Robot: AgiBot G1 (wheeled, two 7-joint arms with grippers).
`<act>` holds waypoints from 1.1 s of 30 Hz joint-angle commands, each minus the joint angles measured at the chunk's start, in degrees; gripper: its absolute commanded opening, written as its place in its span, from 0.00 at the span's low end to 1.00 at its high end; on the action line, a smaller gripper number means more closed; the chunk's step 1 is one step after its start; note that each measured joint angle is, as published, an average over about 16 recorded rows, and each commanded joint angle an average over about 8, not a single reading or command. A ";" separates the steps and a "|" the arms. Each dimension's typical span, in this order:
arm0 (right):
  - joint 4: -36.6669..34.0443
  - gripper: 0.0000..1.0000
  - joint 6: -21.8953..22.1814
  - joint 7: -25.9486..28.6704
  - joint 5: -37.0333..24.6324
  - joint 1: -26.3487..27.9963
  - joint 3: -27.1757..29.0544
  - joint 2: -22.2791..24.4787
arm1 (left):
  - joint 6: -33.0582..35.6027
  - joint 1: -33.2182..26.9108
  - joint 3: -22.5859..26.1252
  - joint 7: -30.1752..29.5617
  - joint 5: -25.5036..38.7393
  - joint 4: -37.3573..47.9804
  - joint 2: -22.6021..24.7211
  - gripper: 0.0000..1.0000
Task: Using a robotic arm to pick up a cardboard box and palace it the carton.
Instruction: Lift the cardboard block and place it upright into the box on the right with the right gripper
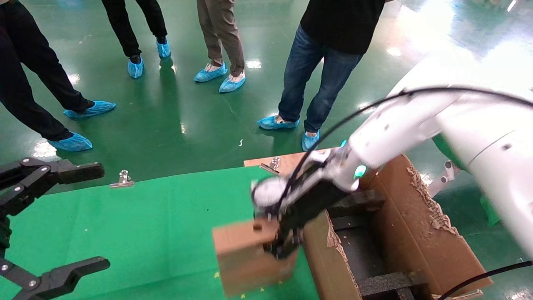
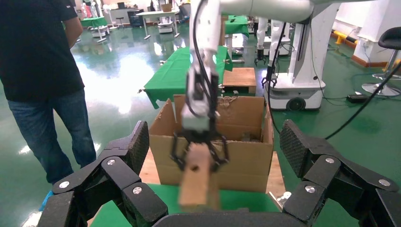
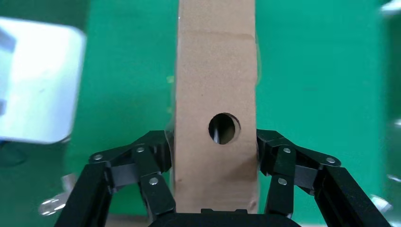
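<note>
Far left of the head view: left gripper point(image 1: 89, 216) parked over the green cloth point(image 1: 137, 233), fingers spread wide, nothing between them. Small metal clip point(image 1: 123, 179) on the cloth's far edge, upper left of centre. Along the top of the frame, several people's legs with blue shoe covers point(image 1: 210, 73) on a glossy green floor point(image 1: 175, 121).

Lower centre: the cardboard box point(image 1: 247, 258), small and brown, held up off the cloth and tilted, round hole in its narrow upper face. Right gripper point(image 1: 283, 246) pinches it by that narrow end; in the right wrist view both fingers point(image 3: 151, 165) press against the box's two broad sides, hole between them. The robotic arm point(image 1: 391, 129), white with a black wrist and cable, reaches in from the right edge.

Just right of the box: the carton point(image 1: 420, 233), large, open, ragged flap edges, black foam point(image 1: 387, 283) inside. Box sits beside the carton's near wall, not inside it
</note>
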 commanded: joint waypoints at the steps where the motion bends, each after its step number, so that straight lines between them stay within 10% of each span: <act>1: 0.02 0.00 0.37 0.70 0.60 0.94 0.46 0.75 | 0.00 0.00 0.01 0.00 0.00 0.01 0.00 1.00; 15: -2.24 0.00 -1.00 1.94 2.62 16.50 1.72 5.09 | 0.00 -0.02 0.04 0.02 -0.02 0.02 -0.01 1.00; 33: -4.57 0.00 -1.53 2.11 2.47 23.89 -4.31 16.65 | -0.02 -0.03 0.08 0.04 -0.05 0.02 -0.03 1.00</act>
